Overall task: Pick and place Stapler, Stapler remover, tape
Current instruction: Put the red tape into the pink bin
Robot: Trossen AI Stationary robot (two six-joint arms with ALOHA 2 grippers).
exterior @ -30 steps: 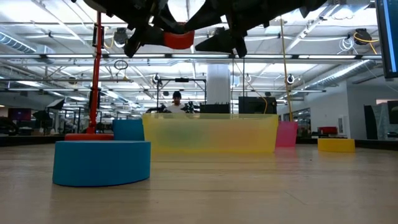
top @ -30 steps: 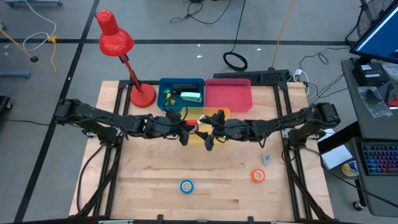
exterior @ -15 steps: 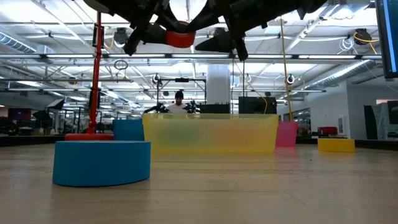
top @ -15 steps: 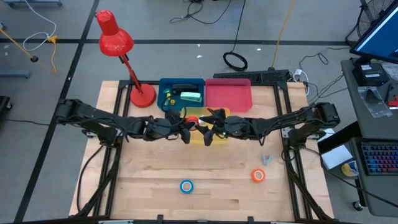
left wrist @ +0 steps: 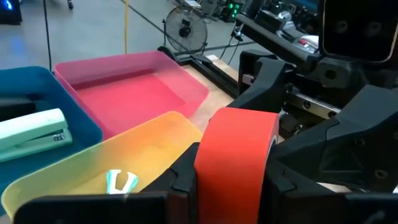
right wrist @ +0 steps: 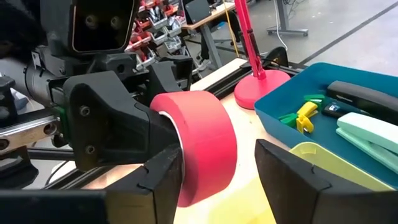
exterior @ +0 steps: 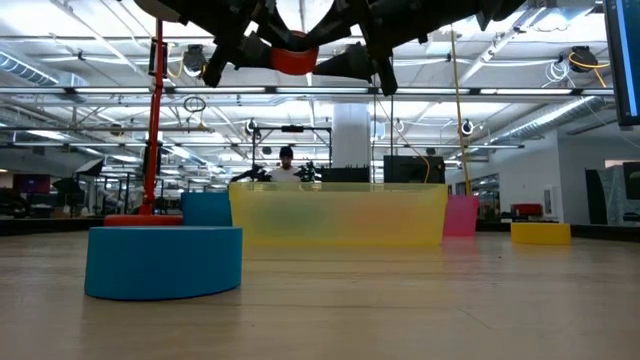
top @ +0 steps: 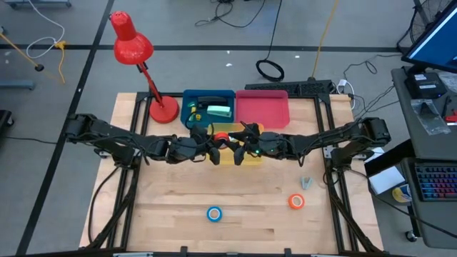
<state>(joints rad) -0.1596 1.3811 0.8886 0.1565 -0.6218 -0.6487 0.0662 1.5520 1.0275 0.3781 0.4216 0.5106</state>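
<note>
Above translucent yellow bin point(top: 239, 153), smooth red tape ring point(top: 221, 138), left jaws gripping

Red tape roll point(top: 221, 137) carried toward twelve o'clock over yellow bin point(top: 245, 158); right gripper point(top: 238, 139) narrowing around it.

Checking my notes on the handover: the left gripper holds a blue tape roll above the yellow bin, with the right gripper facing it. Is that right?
Not quite. The roll in the left gripper is a red tape roll, not blue, as the left wrist view shows. The blue tape roll lies on the table. The rest holds: it is above the yellow bin, with the right gripper facing it.
</note>
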